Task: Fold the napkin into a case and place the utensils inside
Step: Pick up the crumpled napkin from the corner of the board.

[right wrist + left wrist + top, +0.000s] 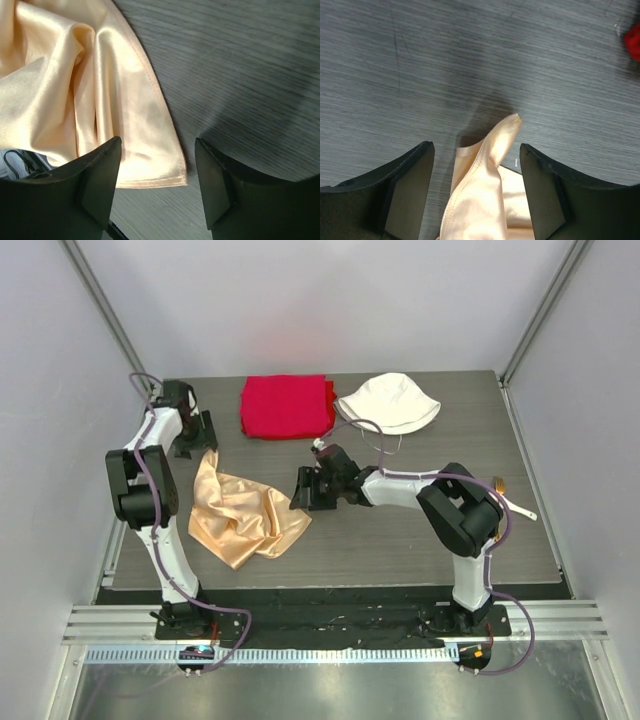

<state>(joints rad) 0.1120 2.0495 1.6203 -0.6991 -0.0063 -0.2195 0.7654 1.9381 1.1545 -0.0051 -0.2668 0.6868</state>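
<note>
L gripper (475, 147) is wide open on my feed, holding nothing. A raised corner of the napkin (485, 200) pokes up between its fingers (407, 190), no contact either side. R gripper (157, 142) is also open w/ nothing gripped, over the napkin's other corner, which lies flat on the table (250, 75). Napkin is crumpled and unfolded, left-centre betw both arms. Small white utensil (522, 508) sits near the right edge, behind the R elbow. Red cloth (285, 406) and white hat (392, 402) are side by side at the far edge.
</note>
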